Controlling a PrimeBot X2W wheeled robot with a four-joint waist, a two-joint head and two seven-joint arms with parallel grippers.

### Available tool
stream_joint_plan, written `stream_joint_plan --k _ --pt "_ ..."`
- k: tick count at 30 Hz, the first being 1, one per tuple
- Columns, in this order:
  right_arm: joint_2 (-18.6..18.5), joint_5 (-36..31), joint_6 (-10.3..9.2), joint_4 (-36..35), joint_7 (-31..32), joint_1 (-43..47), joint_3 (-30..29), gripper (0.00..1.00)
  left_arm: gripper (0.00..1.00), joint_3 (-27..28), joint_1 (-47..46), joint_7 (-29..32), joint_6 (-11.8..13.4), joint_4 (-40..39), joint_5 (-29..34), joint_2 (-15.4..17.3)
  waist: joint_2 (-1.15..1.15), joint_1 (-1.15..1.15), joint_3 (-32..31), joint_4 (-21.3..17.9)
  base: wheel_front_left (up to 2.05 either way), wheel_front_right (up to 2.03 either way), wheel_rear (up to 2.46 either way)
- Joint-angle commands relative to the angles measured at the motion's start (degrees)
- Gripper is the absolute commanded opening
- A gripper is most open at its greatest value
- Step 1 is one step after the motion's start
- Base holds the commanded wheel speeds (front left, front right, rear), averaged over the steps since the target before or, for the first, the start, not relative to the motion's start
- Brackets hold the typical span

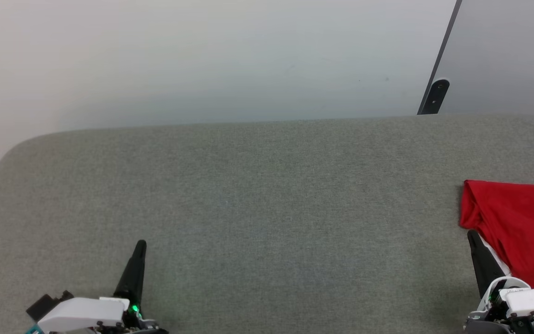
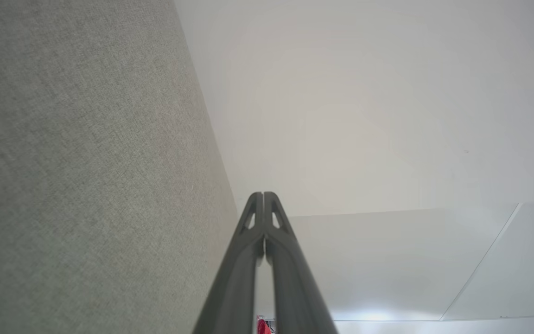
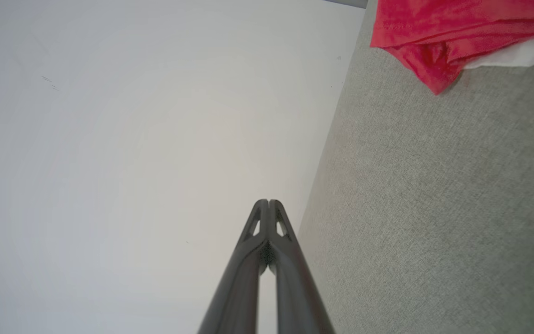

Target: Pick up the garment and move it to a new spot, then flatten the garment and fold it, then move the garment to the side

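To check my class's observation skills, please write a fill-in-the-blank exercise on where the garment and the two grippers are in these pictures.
The garment on the grey surface is mostly ____ in colour.
Of the left gripper and the right gripper, the garment lies nearer the ____ one.
Both grippers are ____, holding nothing.
Missing words: red; right; shut.
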Motion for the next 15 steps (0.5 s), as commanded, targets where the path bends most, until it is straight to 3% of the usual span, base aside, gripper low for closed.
stream_joint_plan --k 1,15 --pt "0.1 1.4 -0.05 0.1 -0.2 -1.0 -0.2 0.00 0.00 0.3 -1.1 0.2 -0.6 0.2 -1.3 -0.1 0.00 0.00 0.0 0.0 0.00 0.00 0.00" --pt "0.7 5.9 -0.06 1.5 -0.4 -2.1 -0.6 0.00 0.00 1.3 -2.7 1.6 -1.6 1.5 -6.4 -0.7 0.00 0.00 0.3 0.5 0.00 0.00 0.00"
